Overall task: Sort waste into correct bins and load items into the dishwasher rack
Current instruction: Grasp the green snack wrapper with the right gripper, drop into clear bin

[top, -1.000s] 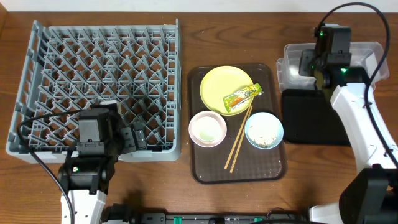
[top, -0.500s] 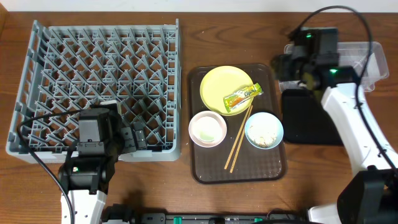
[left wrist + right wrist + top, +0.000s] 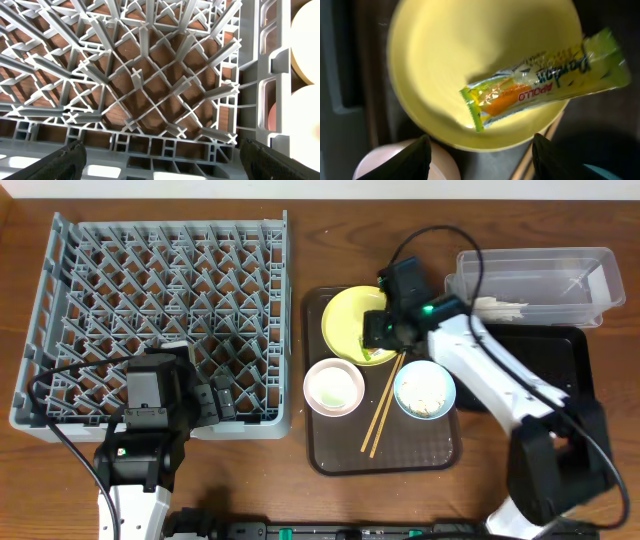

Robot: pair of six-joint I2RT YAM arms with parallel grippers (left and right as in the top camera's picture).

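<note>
One white scrap (image 3: 497,306) lies in the tub (image 3: 590,260) near the plate (image 3: 445,60). The wrapper (image 3: 535,90) sits on the plate, with the right pincer (image 3: 482,157) spread above it. Left pincer (image 3: 170,162) spread too. Rack (image 3: 150,290) is bare.

Right gripper (image 3: 383,332) over yellow plate (image 3: 345,315) on brown tray (image 3: 330,452). White scrap (image 3: 498,306) in clear tub (image 3: 530,265). Left gripper (image 3: 212,398) over rack (image 3: 160,280) near edge.

Overhead evenly bright — right wrist view soft, the yellow plate (image 3: 485,60) blurred, corners dark.
</note>
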